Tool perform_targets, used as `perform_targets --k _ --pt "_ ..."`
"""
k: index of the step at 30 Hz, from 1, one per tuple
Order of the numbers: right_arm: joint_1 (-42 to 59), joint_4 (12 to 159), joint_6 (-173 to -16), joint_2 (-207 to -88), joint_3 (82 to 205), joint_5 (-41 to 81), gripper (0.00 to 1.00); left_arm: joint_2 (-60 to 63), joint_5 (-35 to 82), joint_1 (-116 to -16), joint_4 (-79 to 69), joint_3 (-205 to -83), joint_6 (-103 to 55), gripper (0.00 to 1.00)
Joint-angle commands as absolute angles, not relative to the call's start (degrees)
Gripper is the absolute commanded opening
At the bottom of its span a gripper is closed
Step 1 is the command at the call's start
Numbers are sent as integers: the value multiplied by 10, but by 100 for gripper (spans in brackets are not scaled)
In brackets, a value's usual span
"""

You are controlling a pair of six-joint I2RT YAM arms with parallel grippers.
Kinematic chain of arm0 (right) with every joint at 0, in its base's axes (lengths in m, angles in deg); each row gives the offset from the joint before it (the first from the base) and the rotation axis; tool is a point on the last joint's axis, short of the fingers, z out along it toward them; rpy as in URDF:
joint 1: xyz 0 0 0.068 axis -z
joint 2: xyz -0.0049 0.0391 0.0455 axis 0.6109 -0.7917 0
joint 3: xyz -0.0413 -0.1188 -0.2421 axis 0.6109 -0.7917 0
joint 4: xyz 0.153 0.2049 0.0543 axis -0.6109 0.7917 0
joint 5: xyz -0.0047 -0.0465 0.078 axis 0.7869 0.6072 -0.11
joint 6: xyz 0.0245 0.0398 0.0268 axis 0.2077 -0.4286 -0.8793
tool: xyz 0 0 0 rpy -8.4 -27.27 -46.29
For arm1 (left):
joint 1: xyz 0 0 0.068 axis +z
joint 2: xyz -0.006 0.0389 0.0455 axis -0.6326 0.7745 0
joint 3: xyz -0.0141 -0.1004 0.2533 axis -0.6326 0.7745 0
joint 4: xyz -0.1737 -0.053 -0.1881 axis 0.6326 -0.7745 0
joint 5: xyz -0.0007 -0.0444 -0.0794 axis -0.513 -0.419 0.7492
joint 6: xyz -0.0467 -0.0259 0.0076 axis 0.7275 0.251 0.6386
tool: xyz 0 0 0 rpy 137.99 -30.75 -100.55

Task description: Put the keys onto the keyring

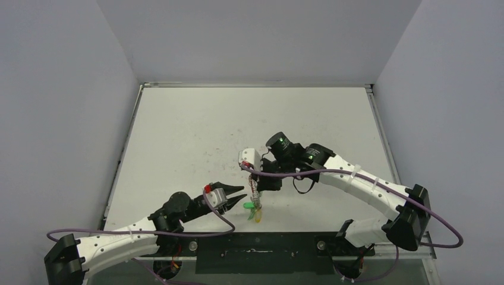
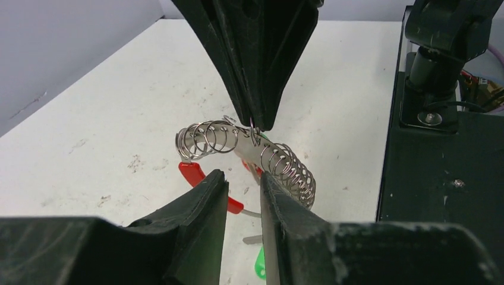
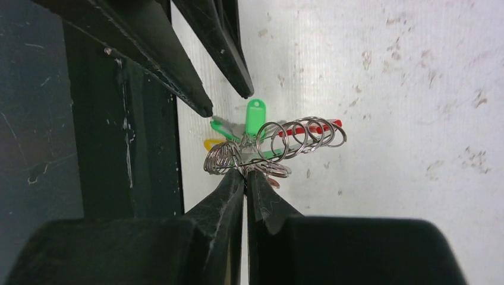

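Note:
The keyring (image 2: pixel 289 170) is a silvery coiled wire ring with a red plastic segment (image 2: pixel 193 173). My right gripper (image 3: pixel 245 176) is shut on its wire and holds it well above the table. It reaches in from above in the left wrist view (image 2: pixel 255 126). A green key (image 3: pixel 254 116), a yellow key (image 3: pixel 211 143) and a red one (image 3: pixel 315 127) sit at the ring. From above, the green key (image 1: pixel 249 206) and yellow key (image 1: pixel 258 217) lie under the ring (image 1: pixel 255 195). My left gripper (image 2: pixel 242 178) is open and empty, close beside the ring.
The black base plate (image 1: pixel 255 252) runs along the near table edge, right beside the keys. It also shows in the left wrist view (image 2: pixel 440 196) and in the right wrist view (image 3: pixel 119 148). Purple cables (image 1: pixel 333 172) trail along both arms. Grey walls enclose the white table (image 1: pixel 238 119).

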State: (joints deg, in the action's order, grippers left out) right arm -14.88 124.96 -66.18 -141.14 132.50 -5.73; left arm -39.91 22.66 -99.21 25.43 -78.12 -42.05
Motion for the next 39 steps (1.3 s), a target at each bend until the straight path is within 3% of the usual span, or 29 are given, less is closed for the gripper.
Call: perform_targets --k 1,9,26,31,39 --pt "-157 1390 -674 -1465 1414 -4 0 -384 220 -994 207 -827 -433 25" --pt "-174 1442 -711 -1527 1493 17 0 -320 268 -993 238 -849 -437 25" --pt "-197 1415 -732 -1558 1504 7 0 -271 278 -994 320 -845 -423 28" --pt "-199 1414 -734 -1560 1508 8 0 -265 279 -994 313 -848 -423 22" --pt "-201 1417 -736 -1560 1509 20 0 -335 264 -994 192 -868 -440 25"
